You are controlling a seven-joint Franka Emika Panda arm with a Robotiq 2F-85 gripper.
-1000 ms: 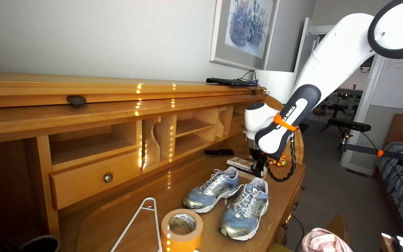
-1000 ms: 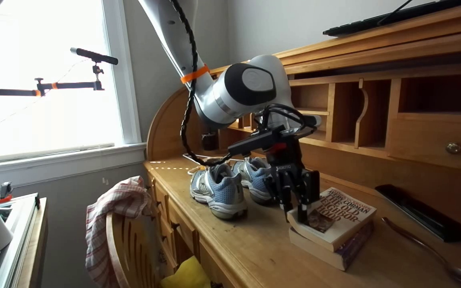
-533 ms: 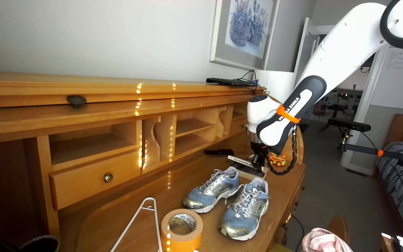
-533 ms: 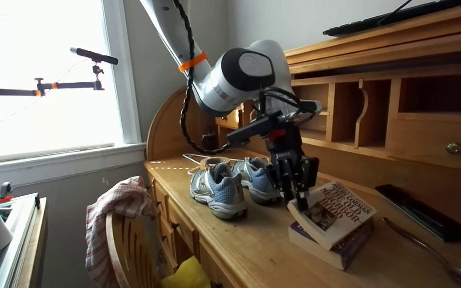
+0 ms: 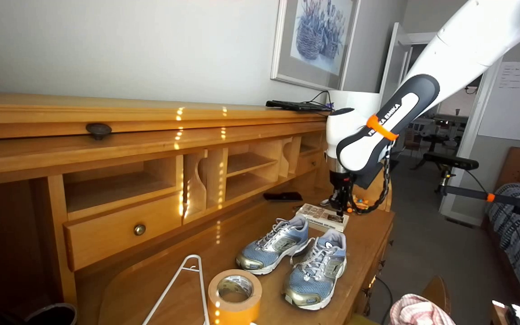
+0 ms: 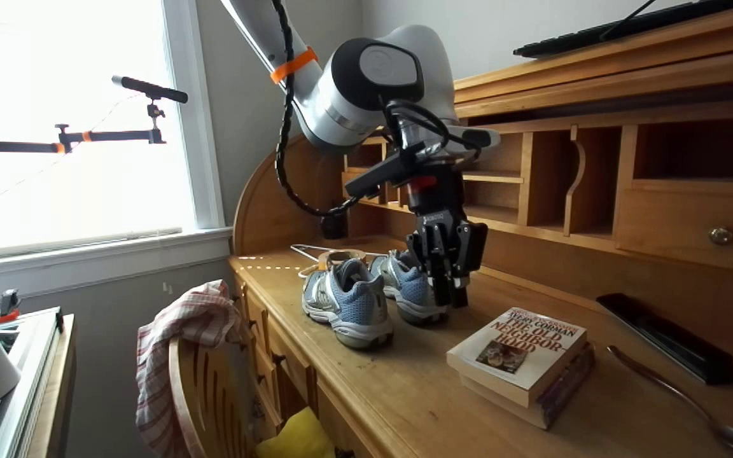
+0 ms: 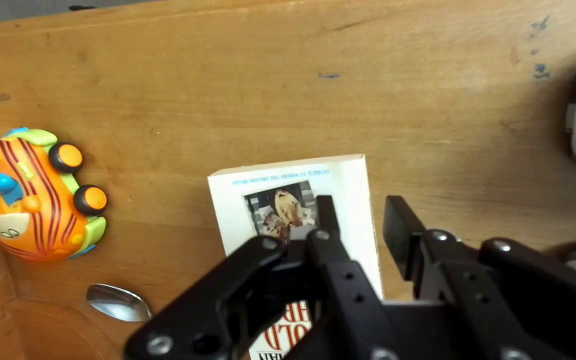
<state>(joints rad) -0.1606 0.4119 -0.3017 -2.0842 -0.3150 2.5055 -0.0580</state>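
In an exterior view, my gripper hangs above the desk, its fingers pointing down, between the shoes and a stack of two paperbacks. The upper paperback has a white cover with red lettering and a small picture. It lies flat, overhanging part of a lower purple-covered book. Seen from the wrist, a modest gap separates the finger pads, and nothing is held there. One finger covers part of the white cover; the other shows against bare wood beyond the book's edge. The gripper hides part of the book's title.
Blue-grey running shoes stand beside the stack. An orange toy car and a spoon lie on the other side. A black flat object rests near the desk's back. Tape and a white hanger lie farther along.
My gripper has risen off the stack and drawn toward the shoes. The upper book, tilted and turned at the fingertips half a second ago, now lies flat and apart from them.
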